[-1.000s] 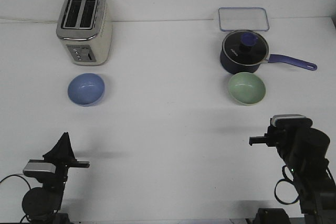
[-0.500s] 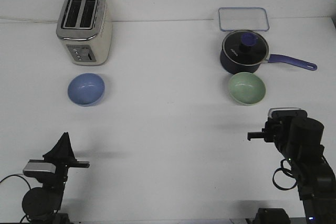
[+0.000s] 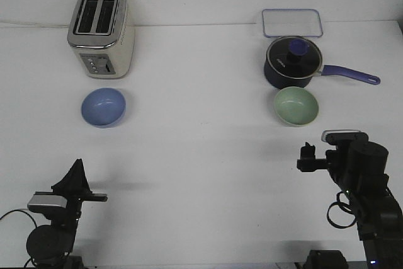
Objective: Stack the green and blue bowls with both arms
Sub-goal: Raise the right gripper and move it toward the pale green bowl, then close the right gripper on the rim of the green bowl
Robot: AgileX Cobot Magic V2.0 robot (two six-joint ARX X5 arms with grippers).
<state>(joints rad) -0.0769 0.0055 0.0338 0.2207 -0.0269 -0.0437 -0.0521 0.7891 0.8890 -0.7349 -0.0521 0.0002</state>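
Two bowls are sitting on the white desk (image 3: 201, 174), one of each colour. The blue bowl (image 3: 103, 107) is resting upright on the left side, just in front of the toaster (image 3: 101, 32). The green bowl (image 3: 296, 106) is resting upright on the right side, just in front of the saucepan (image 3: 291, 62), close to it or touching. The two bowls are lying well apart, and nothing is sitting inside either one.

One toaster, one saucepan with its lid on, and one clear flat lid (image 3: 293, 22) behind the saucepan are also standing on the desk.

Two arms are showing at the near edge. The left gripper (image 3: 101, 198) is hanging low at the near left, well apart from the blue bowl, holding nothing. The right gripper (image 3: 306, 157) is hovering near the green bowl without touching it, holding nothing. For both, the view is not showing whether the jaws are apart or together.
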